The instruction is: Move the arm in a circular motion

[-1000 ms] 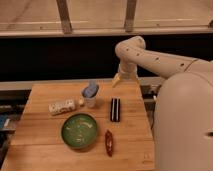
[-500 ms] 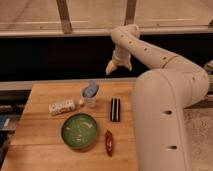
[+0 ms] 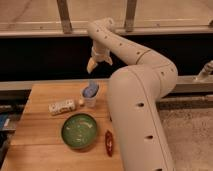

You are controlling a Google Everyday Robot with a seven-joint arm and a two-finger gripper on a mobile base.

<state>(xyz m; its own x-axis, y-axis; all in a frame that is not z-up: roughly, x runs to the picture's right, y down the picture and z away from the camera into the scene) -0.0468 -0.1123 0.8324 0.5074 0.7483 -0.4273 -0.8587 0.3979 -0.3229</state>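
Observation:
The cream-white jointed arm [image 3: 135, 80] fills the right half of the camera view, rising from the lower right, bending at a thick elbow and reaching up and left. Its gripper [image 3: 91, 65], a small yellowish tip, hangs in the air above the back edge of the wooden table [image 3: 45, 130], over a clear cup with a blue item in it [image 3: 90, 94]. The gripper touches nothing and nothing shows in it.
On the table lie a green bowl [image 3: 79, 131], a white packet [image 3: 61, 106], a red chili-like object [image 3: 108, 142] and a small round pale item [image 3: 81, 102]. A dark window band and metal rail run behind the table. The arm hides the table's right side.
The arm has swung left and away from the camera, its elbow now covering the table's right side and the dark bar that lay there. The gripper has moved left, from right of the cup to above it.

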